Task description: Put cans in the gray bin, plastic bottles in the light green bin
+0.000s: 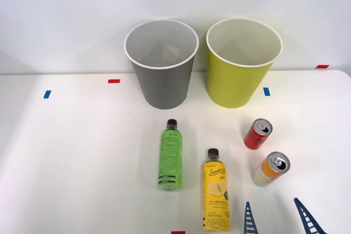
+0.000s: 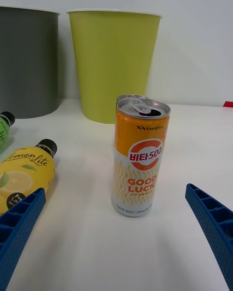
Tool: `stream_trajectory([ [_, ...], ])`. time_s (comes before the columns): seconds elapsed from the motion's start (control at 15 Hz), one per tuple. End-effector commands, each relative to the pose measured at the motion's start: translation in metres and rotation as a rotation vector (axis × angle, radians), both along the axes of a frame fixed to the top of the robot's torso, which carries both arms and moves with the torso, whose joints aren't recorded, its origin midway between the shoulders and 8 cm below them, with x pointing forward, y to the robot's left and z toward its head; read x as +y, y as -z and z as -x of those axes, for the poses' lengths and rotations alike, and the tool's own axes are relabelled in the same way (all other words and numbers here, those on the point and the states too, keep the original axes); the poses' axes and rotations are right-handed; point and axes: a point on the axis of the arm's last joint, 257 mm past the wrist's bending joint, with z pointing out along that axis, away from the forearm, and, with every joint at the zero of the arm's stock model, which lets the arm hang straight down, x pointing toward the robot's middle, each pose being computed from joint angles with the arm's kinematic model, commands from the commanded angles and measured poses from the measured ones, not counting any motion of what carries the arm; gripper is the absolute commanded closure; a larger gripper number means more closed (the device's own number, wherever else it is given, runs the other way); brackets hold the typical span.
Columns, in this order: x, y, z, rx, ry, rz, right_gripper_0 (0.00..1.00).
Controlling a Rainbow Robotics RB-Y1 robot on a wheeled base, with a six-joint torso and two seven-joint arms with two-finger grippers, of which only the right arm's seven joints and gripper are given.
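My table is white, with a rounded far right corner. Toward its far edge stand the gray bin and, to its right, the light green bin, near each other but apart. Nearer me the green bottle lies flat, cap toward the bins. The yellow bottle lies right of it, closer to the near edge. Toward the right edge the red can and the orange and white can stand upright, the red one farther off. Small red and blue tape marks dot the surface; one more, I think, sits at the near edge.
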Motion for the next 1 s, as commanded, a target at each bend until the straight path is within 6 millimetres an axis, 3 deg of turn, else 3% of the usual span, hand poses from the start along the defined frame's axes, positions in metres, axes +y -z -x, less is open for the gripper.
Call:
stream_trajectory([
  [0.07,0.0000,0.0000,0.0000,0.000,0.000,0.000,0.00],
  [1.0,0.0000,0.0000,0.0000,0.000,0.000,0.000,0.00],
])
